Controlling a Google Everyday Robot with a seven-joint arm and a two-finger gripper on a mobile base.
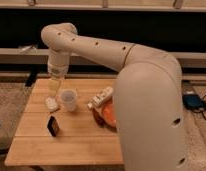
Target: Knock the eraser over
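Note:
The eraser is a small black block with a brownish-orange edge. It stands upright on the wooden table, left of centre. My gripper hangs from the arm's wrist above the table's back left part. It is behind the eraser and just left of the clear plastic cup. A small white lump lies below the gripper, between it and the eraser.
A long white labelled bar lies right of the cup. An orange bowl sits beside it, partly hidden by my large arm. The table's front edge is near the bottom. A blue object lies on the floor at right.

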